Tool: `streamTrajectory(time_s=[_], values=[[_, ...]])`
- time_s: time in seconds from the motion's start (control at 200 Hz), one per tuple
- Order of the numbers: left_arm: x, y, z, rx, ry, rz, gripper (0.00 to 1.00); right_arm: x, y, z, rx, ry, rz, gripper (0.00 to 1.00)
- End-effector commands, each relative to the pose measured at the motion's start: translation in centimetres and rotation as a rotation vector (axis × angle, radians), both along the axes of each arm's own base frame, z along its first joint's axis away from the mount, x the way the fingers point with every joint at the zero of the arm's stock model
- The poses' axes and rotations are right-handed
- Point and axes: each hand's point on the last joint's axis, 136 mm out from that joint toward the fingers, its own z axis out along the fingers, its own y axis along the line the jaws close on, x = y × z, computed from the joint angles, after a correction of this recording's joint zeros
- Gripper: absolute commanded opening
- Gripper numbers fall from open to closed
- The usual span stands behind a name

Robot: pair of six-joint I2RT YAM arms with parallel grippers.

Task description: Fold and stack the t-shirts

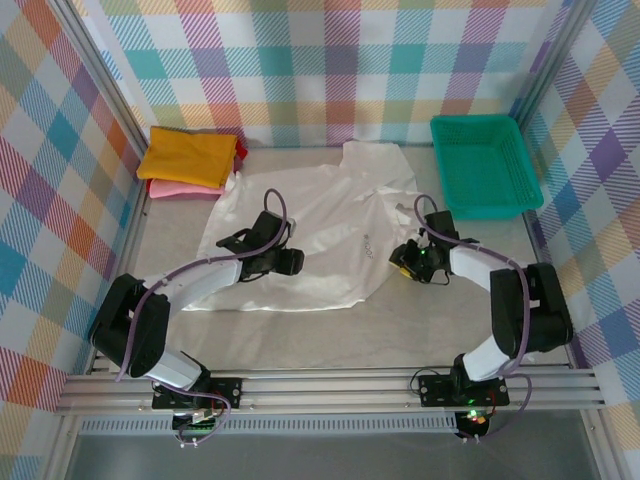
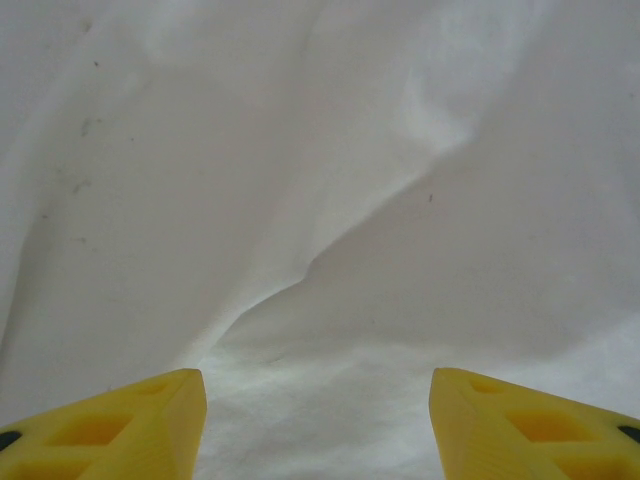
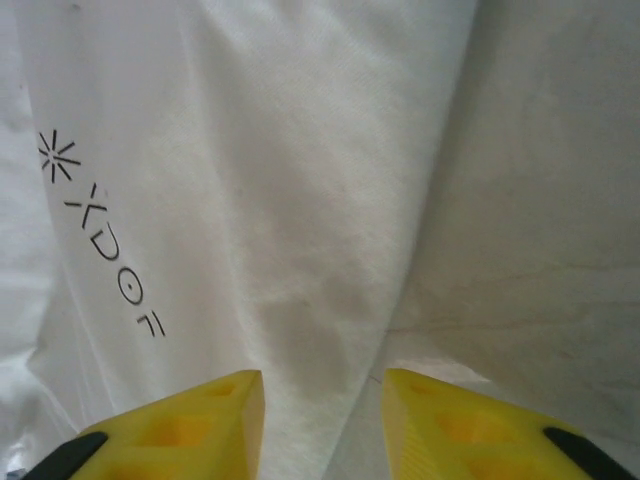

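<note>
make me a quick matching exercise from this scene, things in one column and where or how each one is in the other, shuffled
Things
1. white t-shirt
2. mustard-yellow t-shirt
3. green basket
4. right hand

Places or states
a. far right corner, nothing in it
b. spread out in the middle, unfolded
c. folded at the far left, lying on a pink t-shirt
d. open, straddling the right edge of the white cloth

Pairs: 1-b, 2-c, 3-a, 4-d
</note>
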Motion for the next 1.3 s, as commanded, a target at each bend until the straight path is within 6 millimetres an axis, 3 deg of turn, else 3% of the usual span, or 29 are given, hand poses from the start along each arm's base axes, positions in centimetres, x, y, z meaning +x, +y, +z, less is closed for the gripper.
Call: streamTrajectory(time_s=[0.0,0.12,0.235,0.39,0.49,0.565,0.735,1.135,1.295], values=[[-0.1,-0.1,0.6,-0.030,-0.017,-0.001,0.61,1.1,1.9,-0.2,0.067,-0.038,0.028,0.31],[-0.1,-1.9,2.0,-0.085,-0.056,-0.062,0.62,1.3,2.5,-0.8,0.069,-0.042,0.022,0.14],[-0.4,-2.5,2.9,-0.089,-0.098,-0.095,0.61,0.8,1.8,-0.3,0.039,-0.050,-0.003,0.00],[-0.4,-2.7,2.7,-0.084,-0.095,-0.105,0.61,-1.0,0.1,1.9,-0.027,-0.082,-0.029,0.00],[-0.6,-3.9,2.5,-0.106,-0.083,-0.156,0.61,-2.2,-0.9,2.0,-0.074,-0.059,-0.045,0.00],[-0.7,-4.8,2.2,-0.092,-0.088,-0.193,0.61,-2.5,-1.0,1.1,-0.084,-0.035,-0.047,0.25],[-0.5,-5.5,1.6,-0.081,-0.082,-0.205,0.61,-1.9,0.1,-0.2,-0.038,0.000,-0.026,0.33],[-0.7,-5.6,0.3,-0.057,-0.062,-0.198,0.61,-0.8,3.4,-2.6,-0.001,0.030,0.042,0.33],[-0.7,-5.4,0.4,-0.048,-0.060,-0.199,0.61,-0.2,4.8,-2.4,0.015,0.028,0.046,0.33]])
